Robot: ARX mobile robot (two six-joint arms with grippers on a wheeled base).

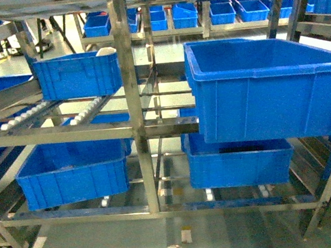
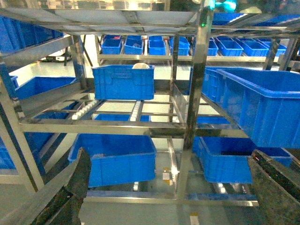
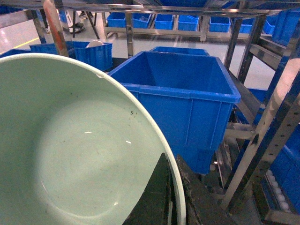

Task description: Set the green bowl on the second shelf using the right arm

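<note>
The pale green bowl (image 3: 75, 145) fills the left of the right wrist view, tilted, with its inside facing the camera. My right gripper (image 3: 174, 165) is shut on its rim, one dark finger (image 3: 157, 197) inside the bowl and the other outside. The second shelf (image 1: 52, 135), a steel tier with white roller tracks (image 1: 83, 114), runs across the middle of the rack in the head view; it also shows as the shelf rail (image 2: 93, 126) in the left wrist view. My left gripper (image 2: 168, 157) is open and holds nothing. Neither gripper shows in the head view.
A large blue bin (image 1: 270, 87) sits on the rack's right side, close ahead of the bowl as the blue bin (image 3: 178, 93). A smaller blue bin (image 1: 78, 74) holding a white object (image 1: 105, 50) stands at the back left. Two more bins (image 1: 72, 172) sit below. A steel post (image 1: 131, 98) divides the bays.
</note>
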